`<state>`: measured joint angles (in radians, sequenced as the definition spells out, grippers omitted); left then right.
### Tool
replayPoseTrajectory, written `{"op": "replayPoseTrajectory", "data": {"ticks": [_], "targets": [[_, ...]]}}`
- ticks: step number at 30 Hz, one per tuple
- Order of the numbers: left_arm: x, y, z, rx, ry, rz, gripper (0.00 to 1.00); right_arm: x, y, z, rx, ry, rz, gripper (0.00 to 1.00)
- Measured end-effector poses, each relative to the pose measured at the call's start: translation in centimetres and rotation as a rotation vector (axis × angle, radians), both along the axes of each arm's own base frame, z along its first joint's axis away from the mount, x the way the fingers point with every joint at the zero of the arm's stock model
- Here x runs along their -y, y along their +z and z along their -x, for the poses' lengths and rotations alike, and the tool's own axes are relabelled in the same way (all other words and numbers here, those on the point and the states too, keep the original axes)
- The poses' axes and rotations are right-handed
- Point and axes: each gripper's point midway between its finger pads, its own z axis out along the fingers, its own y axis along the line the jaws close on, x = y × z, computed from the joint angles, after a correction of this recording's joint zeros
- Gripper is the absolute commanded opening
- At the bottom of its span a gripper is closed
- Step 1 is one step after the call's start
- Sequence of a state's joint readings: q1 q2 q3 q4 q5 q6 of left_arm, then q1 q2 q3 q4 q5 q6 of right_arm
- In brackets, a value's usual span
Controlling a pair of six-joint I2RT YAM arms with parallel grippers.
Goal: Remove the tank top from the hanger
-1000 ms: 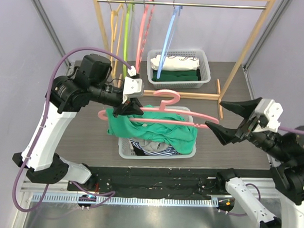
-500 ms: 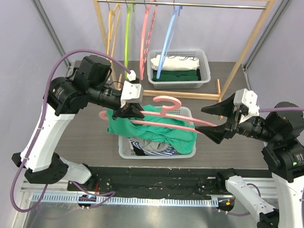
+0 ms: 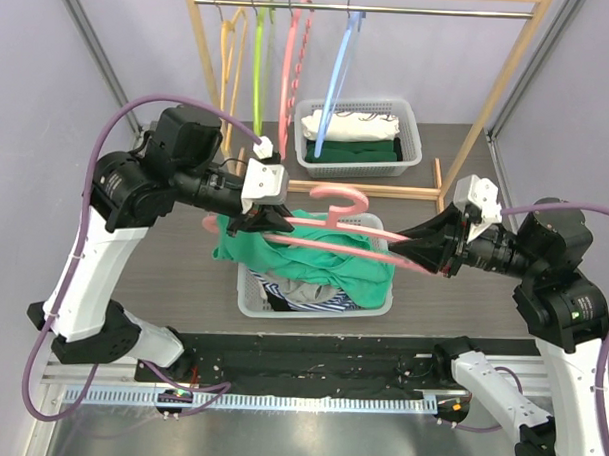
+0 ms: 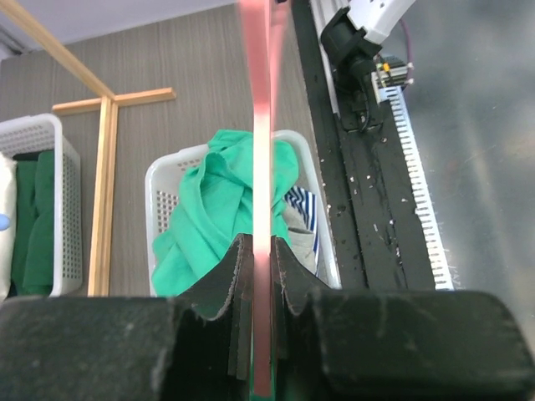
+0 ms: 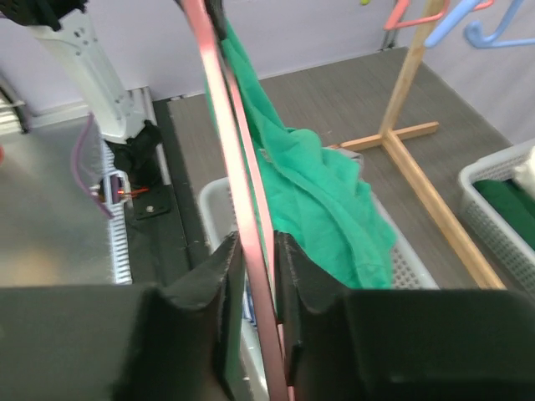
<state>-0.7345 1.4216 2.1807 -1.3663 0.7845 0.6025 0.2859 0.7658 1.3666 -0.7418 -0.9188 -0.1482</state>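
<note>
**Top external:** I have the pink plastic hanger (image 3: pixel 330 225) carried level above the white plastic laundry basket (image 3: pixel 250 298) on the dark table (image 3: pixel 173 263), with 1 tool at each end. The left tool (image 3: pixel 257 221) is clamped on the hanger's left end, and the right tool (image 3: pixel 402 253) meets its right tip. The green tank top (image 3: pixel 358 270) lies mostly heaped in the basket, its upper part rising to the hanger beside the left tool.

**Left wrist:** The jaws are pinched tight on the thin pink bar. The tank top (image 4: pixel 209 217) spills over the basket below.

**Right wrist:** The jaws stand narrow, pressed to either side of the bar with no gap I can make out. Green cloth (image 5: pixel 326 209) hangs from the far half of the hanger only.

**My reading:** The stripping step looks near its end, but the garment is not yet free. The next move calls for the left grip to open while the right holds the hanger. The last strap must then be worked off the left end so the top drops into the basket.
</note>
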Motion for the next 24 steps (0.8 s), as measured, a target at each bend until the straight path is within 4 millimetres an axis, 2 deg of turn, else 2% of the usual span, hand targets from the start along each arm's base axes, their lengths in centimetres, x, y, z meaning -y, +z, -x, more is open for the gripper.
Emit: {"op": "replayPoseTrajectory", "data": {"ticks": [1,3,5,6,7,8,9,11,12,13,19,24], "targets": [[0.1,-0.1,0.0,-0.002,0.000,-0.003,0.00,0.0,0.0,0.0,0.003,0.000,0.000,0.04],[0.0,-0.3,-0.4,0.004,0.015,-0.011,0.05,-0.2,-0.1,0.5,-0.007,0.025,-0.001,0.01],[0.0,-0.4,-0.5,0.003,0.020,-0.013,0.19,-0.2,-0.1,0.7,-0.009,0.032,-0.001,0.01],[0.0,-0.4,-0.6,0.002,0.025,-0.013,0.27,-0.2,-0.2,0.8,-0.013,0.032,-0.001,0.01],[0.1,-0.5,-0.7,0.001,0.036,-0.014,0.45,-0.2,-0.2,0.8,-0.013,0.032,-0.001,0.01],[0.1,-0.4,-1.0,0.007,0.048,-0.011,0.51,-0.2,-0.1,0.9,-0.013,0.033,-0.003,0.01],[0.2,-0.3,-1.4,0.016,0.069,-0.008,0.63,-0.1,-0.1,0.9,-0.014,0.027,-0.005,0.01],[0.3,0.2,-2.4,0.029,0.121,0.005,0.76,0.1,0.0,0.9,-0.013,0.004,-0.009,0.01],[0.4,0.5,-2.9,0.035,0.148,0.014,0.97,0.3,0.0,0.9,-0.011,-0.011,-0.011,0.01],[0.5,1.0,-3.5,0.044,0.177,0.028,1.00,0.4,0.0,0.9,-0.010,-0.021,-0.014,0.01],[0.0,5.2,-5.6,0.130,0.328,0.146,1.00,1.0,-0.3,1.4,-0.005,-0.070,-0.036,0.01],[-3.2,7.5,-5.0,0.236,0.442,0.225,1.00,1.2,-0.3,1.6,-0.003,-0.092,-0.052,0.01]]}}
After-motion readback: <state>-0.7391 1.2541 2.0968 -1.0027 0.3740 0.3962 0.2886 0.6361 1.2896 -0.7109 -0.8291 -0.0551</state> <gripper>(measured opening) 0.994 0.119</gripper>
